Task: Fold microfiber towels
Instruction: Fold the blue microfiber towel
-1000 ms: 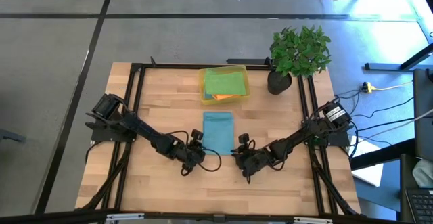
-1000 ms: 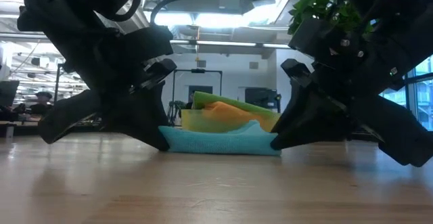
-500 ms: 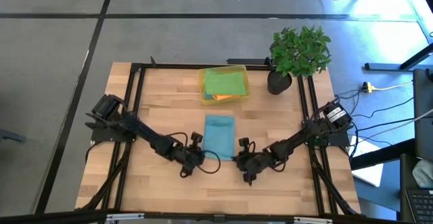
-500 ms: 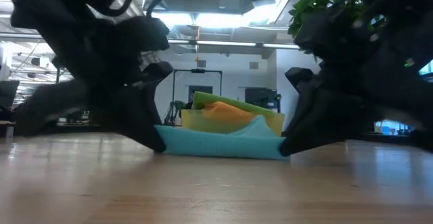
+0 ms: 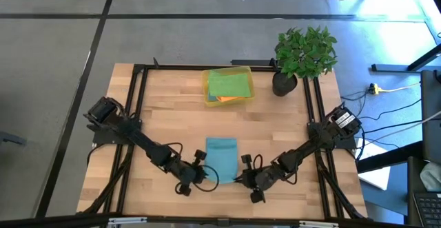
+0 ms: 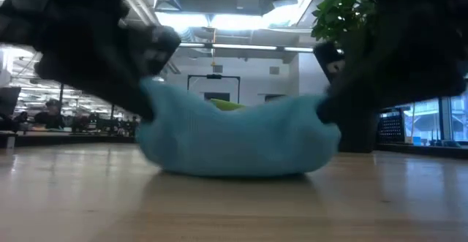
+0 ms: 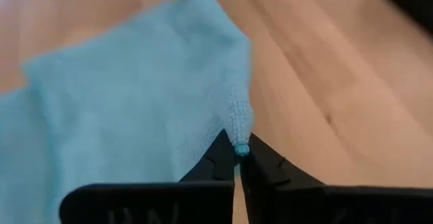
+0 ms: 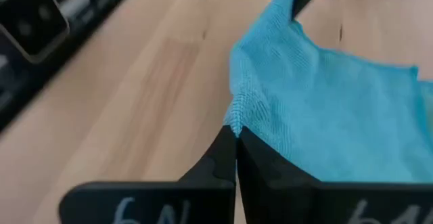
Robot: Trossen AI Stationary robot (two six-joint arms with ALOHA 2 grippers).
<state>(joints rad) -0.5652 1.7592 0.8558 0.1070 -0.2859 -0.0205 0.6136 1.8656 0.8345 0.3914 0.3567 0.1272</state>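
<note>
A teal-blue microfiber towel [image 5: 221, 158], folded to a compact rectangle, lies near the table's front edge; it also shows in the low view [image 6: 238, 136]. My left gripper [image 5: 204, 175] is shut on its near left corner. My right gripper [image 5: 241, 178] is shut on its near right corner. A green towel [image 5: 229, 85] lies on top of an orange one in the yellow bin [image 5: 247, 69] at the far side. My left gripper pinches the towel's near left corner [image 7: 239, 141] between its fingertips, slanting in from the table's left. The corner is raised off the table and the cloth sags behind it. My right gripper pinches the near right corner [image 8: 236, 121] between its fingertips, slanting in from the table's right. The corner is raised; the far part lies on the table.
A potted plant [image 5: 301, 56] stands at the far right corner. Black frame rails [image 5: 135, 90] run along the table's left, right and far edges. Bare wood shows on both sides of the towel.
Both grippers have gone toward the table's near edge, shut on the towel's near corners. The whole towel has slid toward the near edge with them, its near end now raised and bulging in the low view.
</note>
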